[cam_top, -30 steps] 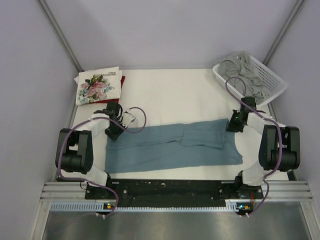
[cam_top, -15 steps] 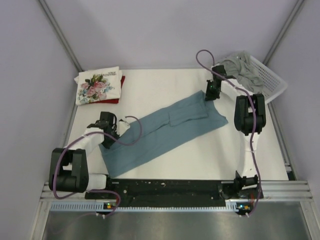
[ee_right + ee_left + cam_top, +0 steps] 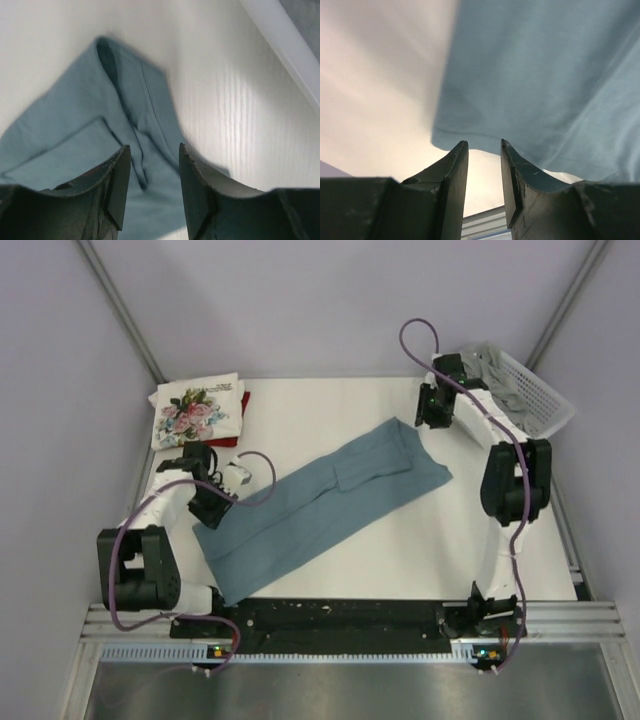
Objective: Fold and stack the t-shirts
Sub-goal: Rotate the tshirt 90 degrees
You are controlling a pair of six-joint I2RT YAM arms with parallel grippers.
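The teal-blue t-shirt (image 3: 320, 505) lies as a long folded strip, slanting from near left to far right on the white table. My left gripper (image 3: 208, 508) is open and empty beside its left corner; that corner shows in the left wrist view (image 3: 530, 75). My right gripper (image 3: 430, 415) is open and empty just past the shirt's far right corner, which shows in the right wrist view (image 3: 100, 125). The white floral t-shirt (image 3: 196, 411) lies folded on the dark red one (image 3: 243, 405) at the far left. The grey t-shirt (image 3: 495, 375) sits crumpled in the basket.
A white plastic lattice basket (image 3: 545, 405) stands at the far right corner. Purple walls close in on the table's left, back and right. The metal rail with the arm bases (image 3: 340, 625) runs along the near edge.
Both grippers swung the teal shirt from lying straight across to slanting, then let go. The left gripper moved back left, the right gripper moved off the far corner.
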